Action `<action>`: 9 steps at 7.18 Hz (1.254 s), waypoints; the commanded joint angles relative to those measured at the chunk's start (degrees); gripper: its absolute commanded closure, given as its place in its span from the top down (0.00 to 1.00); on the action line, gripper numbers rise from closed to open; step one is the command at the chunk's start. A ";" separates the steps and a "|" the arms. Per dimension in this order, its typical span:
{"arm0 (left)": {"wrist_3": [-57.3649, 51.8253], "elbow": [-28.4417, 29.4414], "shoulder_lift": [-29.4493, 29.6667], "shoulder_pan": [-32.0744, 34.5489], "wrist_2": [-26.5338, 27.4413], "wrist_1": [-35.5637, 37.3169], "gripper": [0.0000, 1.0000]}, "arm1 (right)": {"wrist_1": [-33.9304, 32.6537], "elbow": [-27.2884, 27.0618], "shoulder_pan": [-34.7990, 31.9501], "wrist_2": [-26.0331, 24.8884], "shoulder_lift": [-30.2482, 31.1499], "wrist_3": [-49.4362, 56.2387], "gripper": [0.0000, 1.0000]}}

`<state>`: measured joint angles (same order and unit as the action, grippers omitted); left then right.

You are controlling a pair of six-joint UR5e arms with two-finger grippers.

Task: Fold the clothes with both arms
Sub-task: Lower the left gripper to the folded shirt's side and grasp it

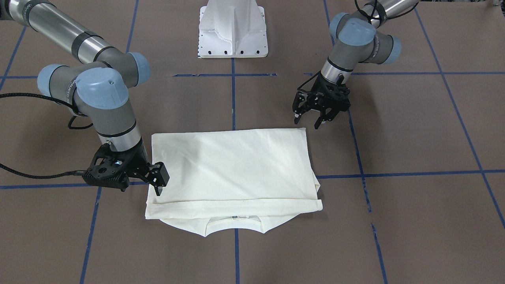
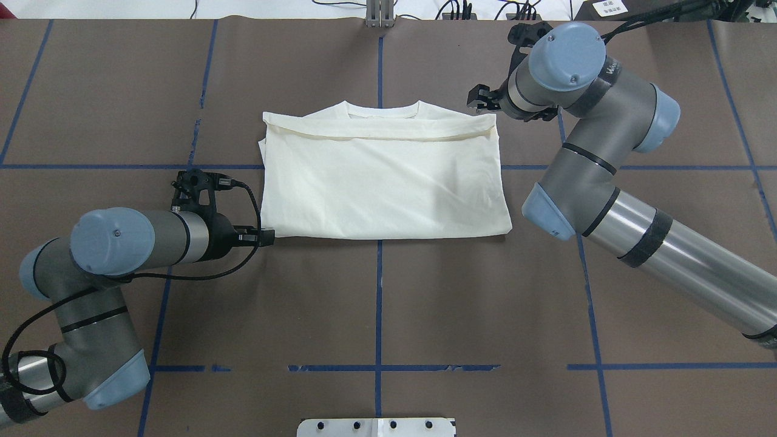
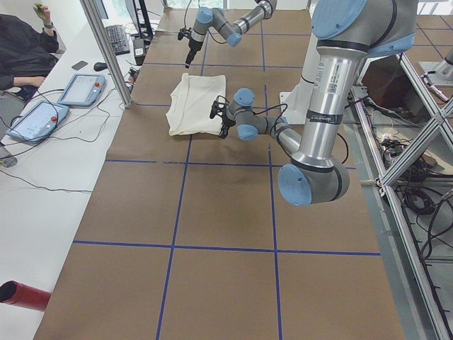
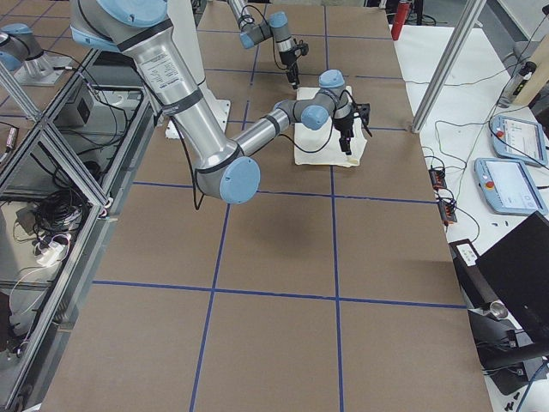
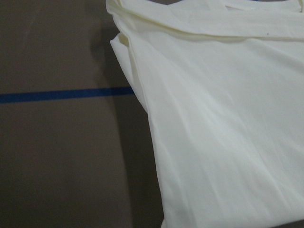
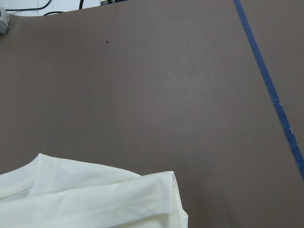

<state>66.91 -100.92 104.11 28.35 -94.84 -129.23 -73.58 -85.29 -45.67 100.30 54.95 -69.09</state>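
The cream T-shirt (image 1: 232, 165) lies folded into a flat rectangle on the brown table, plain back up, with its collar (image 1: 234, 221) at the edge away from the robot. The print is hidden. It also shows in the overhead view (image 2: 382, 182) and in both wrist views (image 5: 223, 118) (image 6: 95, 199). My left gripper (image 1: 309, 119) is open and empty, just off the shirt's near left corner (image 2: 267, 237). My right gripper (image 1: 159, 183) is open at the shirt's far right corner, by the folded hem (image 2: 481, 99). Neither holds cloth.
The white pedestal base (image 1: 232, 31) stands at the robot's side of the table. Blue tape lines (image 2: 379, 303) cross the brown surface. Beyond the table's far edge are a side desk with tablets (image 3: 39, 117), a seated person (image 3: 21, 42) and metal posts (image 3: 106, 49).
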 commanded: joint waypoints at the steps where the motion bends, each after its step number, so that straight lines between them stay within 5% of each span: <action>1: 0.58 0.20 0.82 -0.66 0.36 -0.23 0.66 | -0.07 0.04 0.14 -0.10 -0.02 -0.08 1.00; 6: 0.59 2.83 2.49 -0.75 0.44 -0.06 0.66 | 0.01 0.04 0.40 -0.54 0.07 -0.43 1.00; 7: 0.59 3.10 2.50 -0.75 0.44 -0.06 0.50 | 0.01 -0.05 0.40 -0.54 0.07 -0.43 1.00; 9: 0.41 3.10 2.85 -0.75 0.44 -0.06 0.00 | 0.01 0.04 0.40 -0.63 0.16 -0.35 1.00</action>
<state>67.43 -97.87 106.71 27.60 -94.40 -129.29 -73.56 -85.31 -45.27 99.70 55.08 -69.51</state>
